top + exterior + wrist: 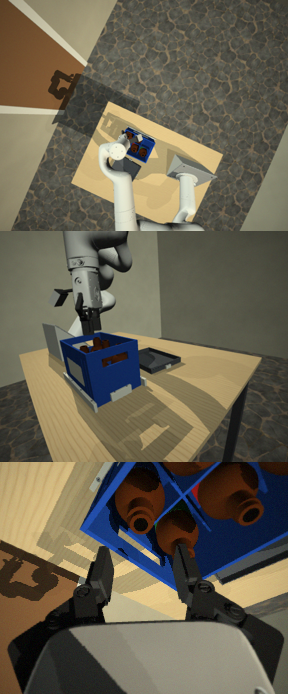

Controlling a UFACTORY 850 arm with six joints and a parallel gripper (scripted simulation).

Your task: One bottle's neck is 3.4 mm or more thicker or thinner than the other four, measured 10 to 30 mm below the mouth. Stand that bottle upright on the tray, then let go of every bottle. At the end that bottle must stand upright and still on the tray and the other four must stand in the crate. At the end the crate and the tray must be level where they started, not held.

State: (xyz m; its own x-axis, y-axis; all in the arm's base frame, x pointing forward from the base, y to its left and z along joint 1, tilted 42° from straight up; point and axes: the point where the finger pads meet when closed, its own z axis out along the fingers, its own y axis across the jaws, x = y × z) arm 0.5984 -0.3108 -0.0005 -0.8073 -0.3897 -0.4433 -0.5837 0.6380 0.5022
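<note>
Brown bottles [142, 152] [97, 344] [140, 509] fill compartments of a blue crate at lower left, the gripper [125, 135] [91, 330] [142, 557] above released, fingers apart.

Bottles [142, 152] [97, 343] [140, 499] stand in the crate [146, 160] [116, 377] [127, 557], beside the tray [134, 168] [161, 360] [240, 569].

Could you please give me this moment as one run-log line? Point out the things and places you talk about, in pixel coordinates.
gripper [91, 328] [142, 557]: open, above crate | crate [150, 151] [115, 377] [150, 573]: upright, holding brown bottles | tray [133, 165] [161, 360]: no bottle visible on it

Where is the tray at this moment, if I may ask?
In the exterior view, the tray sits on the table, just right of the blue crate.
</note>
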